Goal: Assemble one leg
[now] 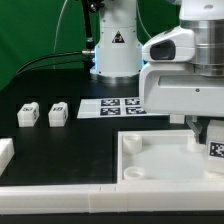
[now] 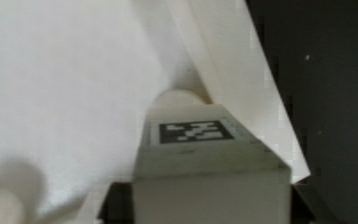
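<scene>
White plastic, item one: the leg (image 1: 213,148), a stubby block with a black-and-white tag on its face. We log it at the exterior view's right edge, upright, directly under the gripper (image 1: 207,131) and over the near right corner of the large white panel (image 1: 150,165). In the wrist view another tag, on the leg's opposite face, faces the camera, with white surfaces close on either side. We cannot make out the fingers in either view, but the pincer is clamped on the leg; we cannot tell whether the leg's foot already touches the panel. Item two: two spare legs (image 1: 28,113) (image 1: 58,114), side by side on the black table (image 1: 60,140), well apart from the work. Item three: the marker board (image 1: 112,104), flat, beyond the panel. Hazards, in our judgement: if the leg meets the corner socket off-centre or tilted, it could jam. A shallow hold could let it twist or drop, and downward force might shift the panel.
</scene>
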Motion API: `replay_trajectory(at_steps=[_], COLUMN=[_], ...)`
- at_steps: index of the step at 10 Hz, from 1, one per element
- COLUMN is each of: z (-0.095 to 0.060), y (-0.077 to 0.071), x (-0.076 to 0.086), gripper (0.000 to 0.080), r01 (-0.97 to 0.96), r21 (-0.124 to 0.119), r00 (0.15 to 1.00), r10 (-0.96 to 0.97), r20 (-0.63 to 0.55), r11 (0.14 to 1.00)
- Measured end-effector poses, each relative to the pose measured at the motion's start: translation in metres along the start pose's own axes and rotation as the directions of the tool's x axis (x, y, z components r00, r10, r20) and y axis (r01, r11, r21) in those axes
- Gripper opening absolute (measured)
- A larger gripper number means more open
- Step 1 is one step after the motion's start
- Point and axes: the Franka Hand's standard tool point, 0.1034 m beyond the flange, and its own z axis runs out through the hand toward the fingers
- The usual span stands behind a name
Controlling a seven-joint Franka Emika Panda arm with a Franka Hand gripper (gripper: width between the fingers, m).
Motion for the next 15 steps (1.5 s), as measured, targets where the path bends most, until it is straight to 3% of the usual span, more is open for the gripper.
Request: replay_trajectory(at_steps=[3, 5, 7, 9, 11, 12, 15], z=[0.0006, 0.0007, 0.0008, 0.0008, 0.0016, 0.0018, 0.0028], y=[0.0010, 0.0007, -0.0002, -0.0007, -0.0007, -0.0008, -0.0007], x=[0.0001, -0.0002, -0.0006, -0.0009, -0.0013, -0.0015, -0.0028], gripper=[0.0298, 0.0298, 0.0298, 0.0298, 0.0532, 0.0613, 0.0648], r01=[-0.338, -0.558, -0.679, -0.722, -0.716, -0.715, -0.592], r21=[0.019, 0.028, 0.028, 0.028, 0.027, 0.027, 0.024], r00=[0.941, 0.830, 0.734, 0.692, 0.698, 0.699, 0.806], r10=[0.338, 0.557, 0.678, 0.720, 0.715, 0.714, 0.591], r20=[-0.001, 0.020, 0.036, 0.043, 0.043, 0.043, 0.032], r11=[0.941, 0.830, 0.734, 0.692, 0.698, 0.698, 0.806])
